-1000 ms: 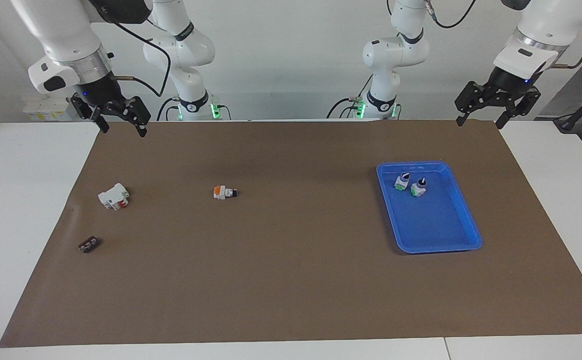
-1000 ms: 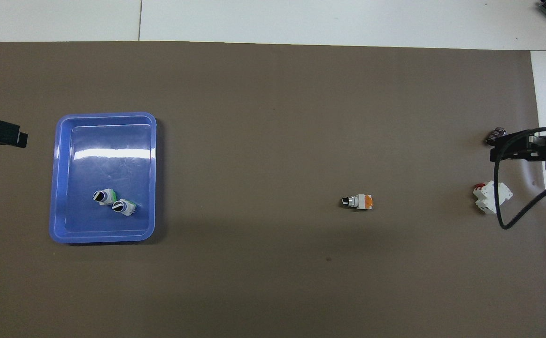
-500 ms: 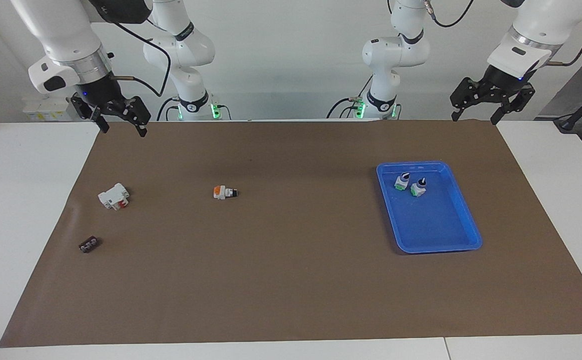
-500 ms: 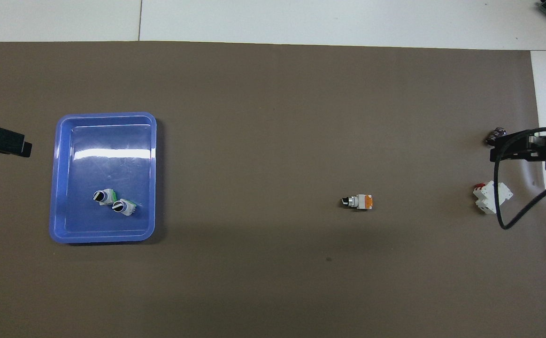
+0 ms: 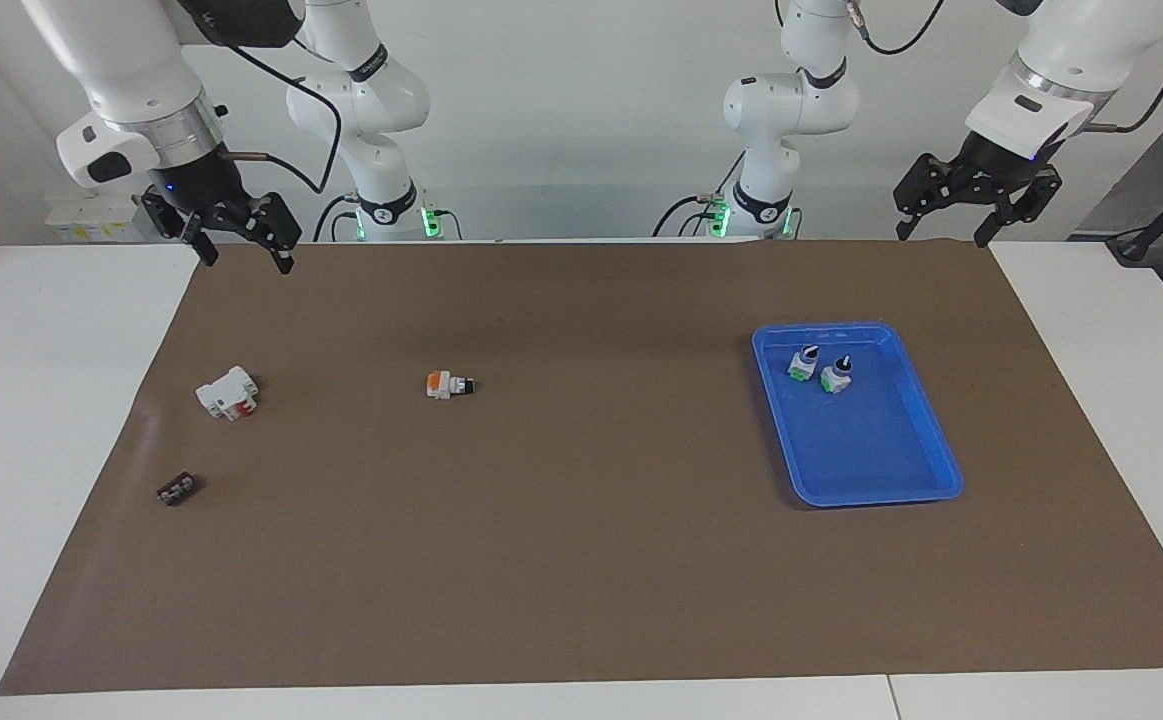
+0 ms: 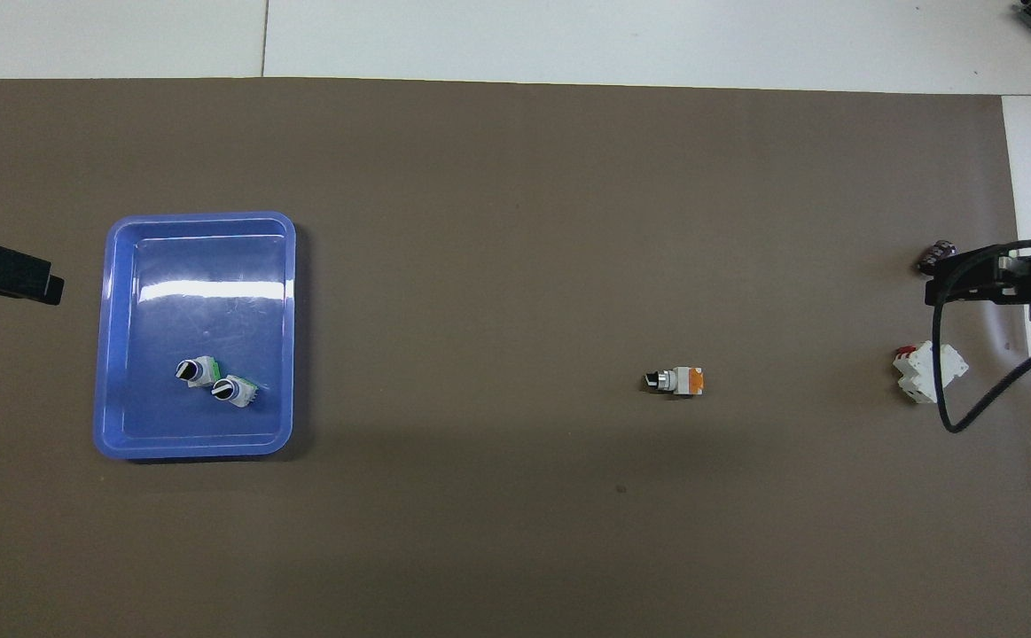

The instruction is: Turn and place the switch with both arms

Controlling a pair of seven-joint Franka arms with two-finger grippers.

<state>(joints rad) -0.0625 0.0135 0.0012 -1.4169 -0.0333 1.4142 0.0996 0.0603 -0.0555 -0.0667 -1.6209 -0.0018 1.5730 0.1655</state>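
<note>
Two green-based switches stand side by side in the blue tray (image 5: pixel 876 497), at its end nearer the robots. One switch (image 5: pixel 803 362) is slightly nearer the robots than its twin (image 5: pixel 835 375). In the overhead view they are the first switch (image 6: pixel 197 370) and the twin (image 6: pixel 234 390) in the tray (image 6: pixel 196 452). My left gripper (image 5: pixel 939 238) hangs open and empty in the air over the mat's edge at the left arm's end, apart from the tray. It also shows in the overhead view (image 6: pixel 10 276). My right gripper (image 5: pixel 246 260) waits open and empty over the mat's edge at the right arm's end, and shows in the overhead view (image 6: pixel 980 282).
An orange-based switch (image 5: pixel 448 384) lies on its side on the brown mat. A white block with red (image 5: pixel 228 393) and a small black part (image 5: pixel 177 489) lie toward the right arm's end. The mat (image 5: pixel 581 560) covers most of the white table.
My left gripper has drifted a little toward the middle of the table, still open. The right arm and all objects have not moved.
</note>
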